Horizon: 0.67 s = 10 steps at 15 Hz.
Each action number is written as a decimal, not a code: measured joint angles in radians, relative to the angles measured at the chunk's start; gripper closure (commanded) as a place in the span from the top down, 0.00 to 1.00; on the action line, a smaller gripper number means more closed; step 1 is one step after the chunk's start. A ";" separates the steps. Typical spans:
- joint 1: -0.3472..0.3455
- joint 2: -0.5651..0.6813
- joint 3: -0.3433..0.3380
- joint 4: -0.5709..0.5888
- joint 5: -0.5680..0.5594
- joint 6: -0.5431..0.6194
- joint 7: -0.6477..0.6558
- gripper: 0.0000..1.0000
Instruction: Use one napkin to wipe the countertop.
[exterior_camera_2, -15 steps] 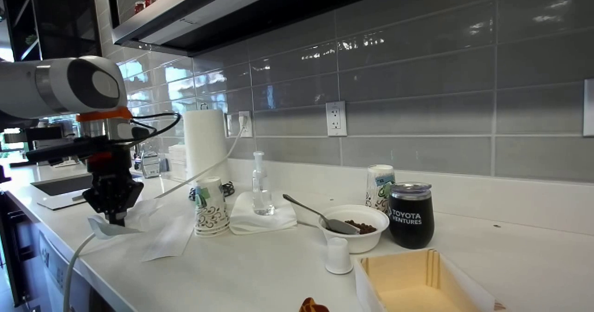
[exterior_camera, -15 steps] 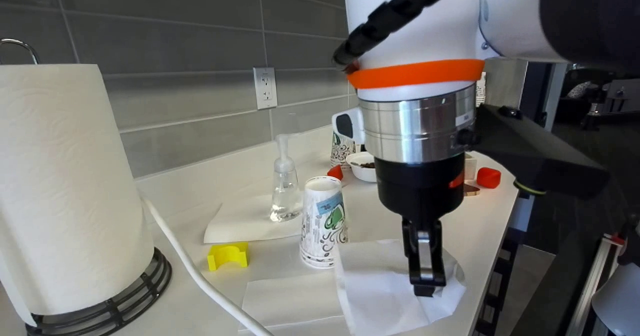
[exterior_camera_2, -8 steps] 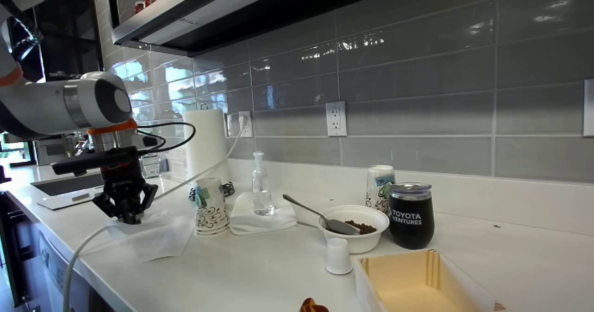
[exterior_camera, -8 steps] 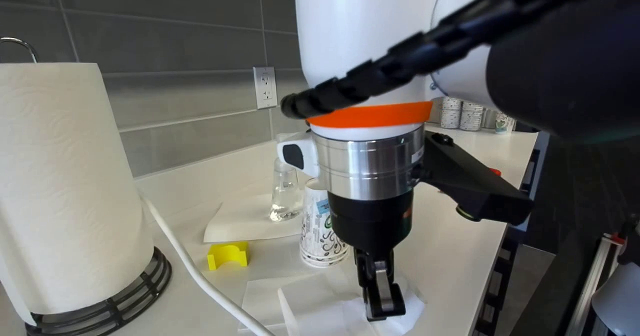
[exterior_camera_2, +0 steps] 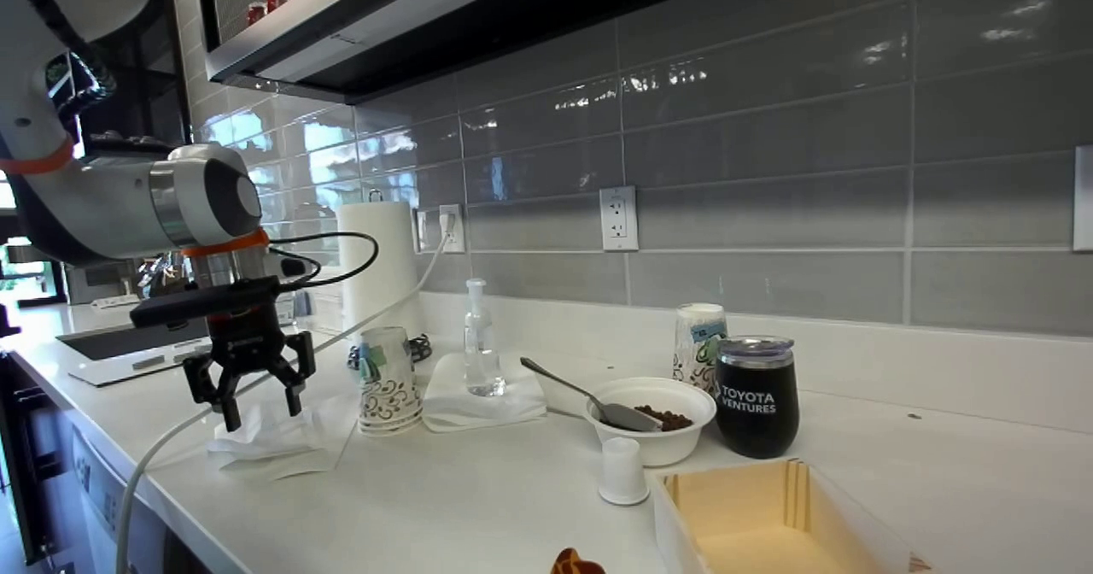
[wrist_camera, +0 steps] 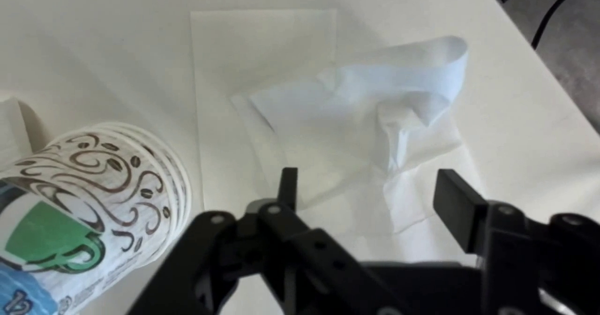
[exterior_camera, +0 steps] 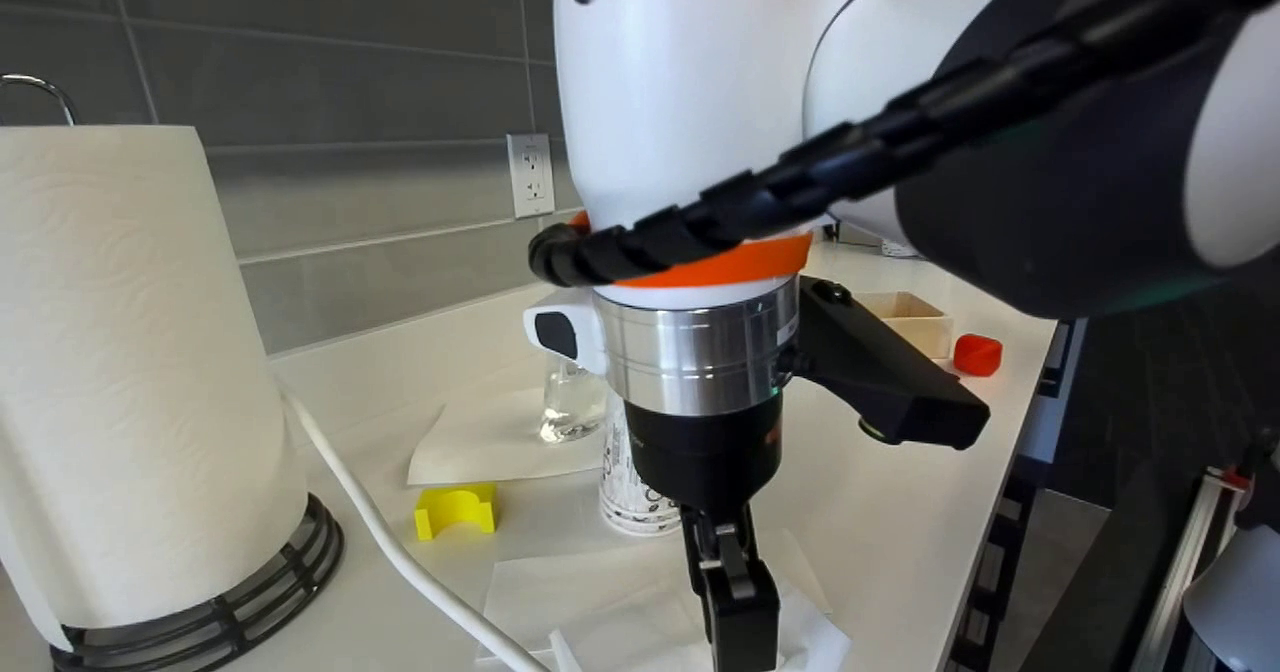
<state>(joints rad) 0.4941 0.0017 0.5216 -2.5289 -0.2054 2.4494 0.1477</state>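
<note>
A crumpled white napkin lies on the cream-white countertop, partly over a flat white sheet. One of its ends curls up toward the front edge, and small folds stand up in its middle. My gripper stands open above this napkin, its fingers well apart with only air between them. In an exterior view the open gripper points down over the napkin. From a different side the napkin shows low in the picture, partly hidden behind the gripper.
Close beside the gripper stands a stack of printed cups. A soap bottle, paper towel roll, yellow block and white cable are near. Farther along are a bowl, black tumbler and wooden box.
The gripper has moved toward the cups and paper towel roll, dragging the napkin over the flat sheet. Its jaws, shut on the napkin before, have opened and let it go.
</note>
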 measured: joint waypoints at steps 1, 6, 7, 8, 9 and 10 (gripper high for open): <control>0.000 -0.001 0.000 0.000 0.005 -0.008 0.003 1.00; 0.005 -0.052 -0.001 -0.011 0.140 -0.092 0.090 1.00; 0.003 -0.071 -0.008 -0.018 0.178 -0.096 0.105 1.00; 0.000 -0.092 -0.019 -0.025 0.212 -0.096 0.114 1.00; -0.007 -0.115 -0.033 -0.033 0.238 -0.096 0.123 1.00; -0.017 -0.138 -0.050 -0.041 0.259 -0.096 0.129 1.00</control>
<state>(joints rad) 0.4773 -0.1359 0.4716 -2.5696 0.0533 2.3531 0.2763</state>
